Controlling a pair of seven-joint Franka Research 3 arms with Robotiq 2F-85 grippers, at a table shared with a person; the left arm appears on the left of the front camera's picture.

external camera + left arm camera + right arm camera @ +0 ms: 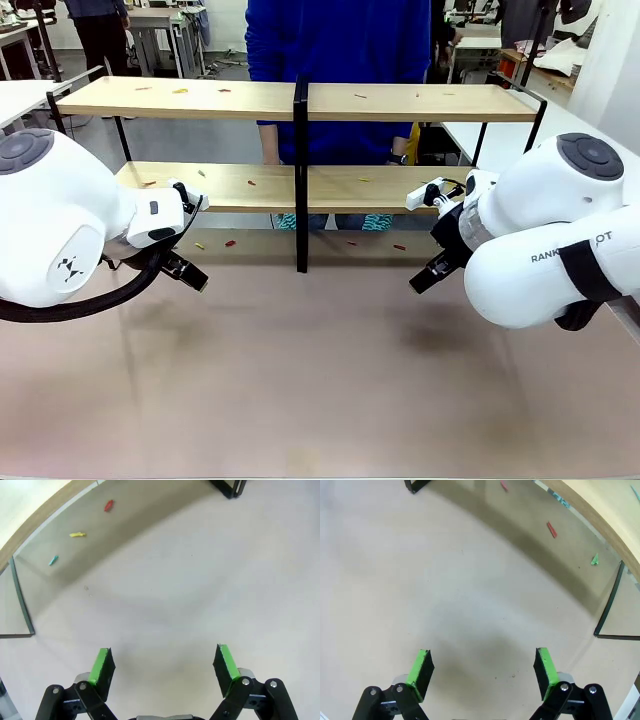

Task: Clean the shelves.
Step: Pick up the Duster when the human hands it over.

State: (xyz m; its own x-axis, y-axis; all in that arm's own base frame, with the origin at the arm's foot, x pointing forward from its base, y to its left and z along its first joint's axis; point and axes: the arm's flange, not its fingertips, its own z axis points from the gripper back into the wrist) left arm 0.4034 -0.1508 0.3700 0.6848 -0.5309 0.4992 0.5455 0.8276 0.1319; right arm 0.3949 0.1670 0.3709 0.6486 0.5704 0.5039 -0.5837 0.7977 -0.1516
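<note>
Fingers [103,667] parted, left gripper [163,652] and right gripper [483,652]; shelves [400,102] partly hidden.

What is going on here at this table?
Two robot arms face the shelves, a two-tier wooden rack. Small coloured scraps lie on its boards and on the tabletop beneath. The left gripper and the right gripper are both open and empty, low over the tabletop. A person in blue stands behind the rack.

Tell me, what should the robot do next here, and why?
Probably ease the left gripper forward toward the yellow scrap beneath the shelves. It and the right gripper hang open and empty over the table, while more scraps lie on the boards.
</note>
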